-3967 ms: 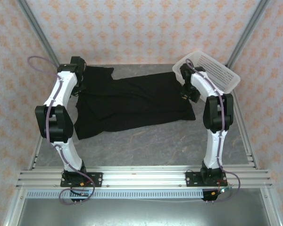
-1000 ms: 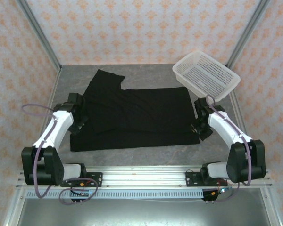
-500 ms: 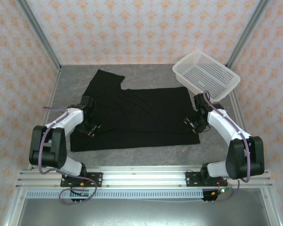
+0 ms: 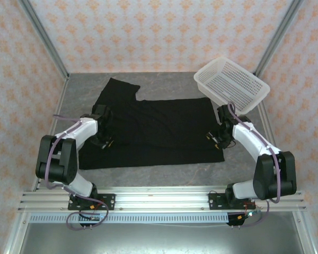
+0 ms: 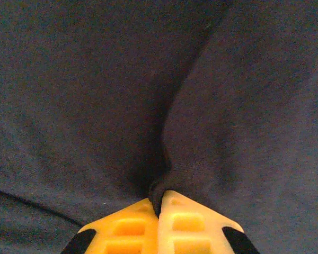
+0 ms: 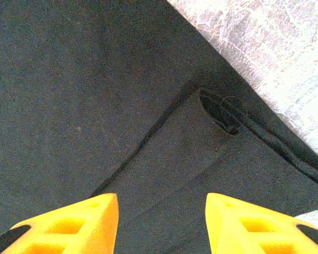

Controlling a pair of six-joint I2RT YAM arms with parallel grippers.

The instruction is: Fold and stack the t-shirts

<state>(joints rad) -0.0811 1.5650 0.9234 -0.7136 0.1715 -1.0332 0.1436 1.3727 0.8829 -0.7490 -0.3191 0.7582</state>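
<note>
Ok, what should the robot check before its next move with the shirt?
1. Left jaws shut on the t-shirt: ok, they pinch a ridge of cloth.
2. Right jaws gripping too: not ok, they stand open over a folded edge of the cloth.
3. T-shirt spread on the table: ok, mostly flat, with one sleeve sticking out at the far left.
4. White mesh basket empty: ok.
5. Basket apart from the t-shirt: ok, though their corners sit very close.
</note>
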